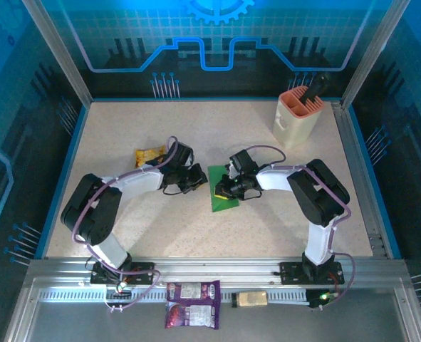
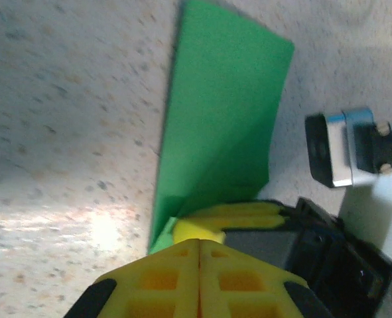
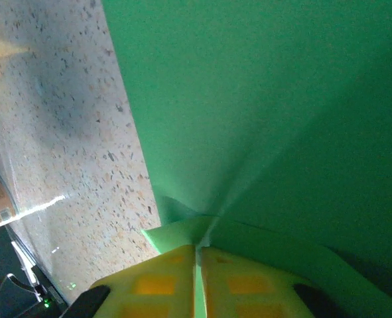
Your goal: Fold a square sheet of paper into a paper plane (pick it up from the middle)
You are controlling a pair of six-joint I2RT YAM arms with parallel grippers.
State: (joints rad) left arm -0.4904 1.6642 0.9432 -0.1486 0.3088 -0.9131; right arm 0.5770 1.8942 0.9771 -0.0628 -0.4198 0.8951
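The square sheet of paper (image 1: 224, 202) is green and lies mid-table between my two grippers, with a crease running across it (image 2: 222, 99). My right gripper (image 1: 226, 189) is shut on the sheet's near edge. In the right wrist view a strip of green shows between its yellow fingers (image 3: 197, 248), and the sheet (image 3: 262, 99) rises in a ridge from them. My left gripper (image 1: 198, 179) is at the sheet's left edge with its fingers pressed together (image 2: 199, 242). No green shows between them. A lifted corner of the sheet sits just beside their tips.
A yellow snack packet (image 1: 149, 154) lies behind the left gripper. A beige and orange holder (image 1: 295, 117) with a black tool stands at the back right. A purple packet (image 1: 192, 303) and a tan block (image 1: 251, 298) rest on the front rail. The right wrist's camera housing (image 2: 341, 149) sits close by.
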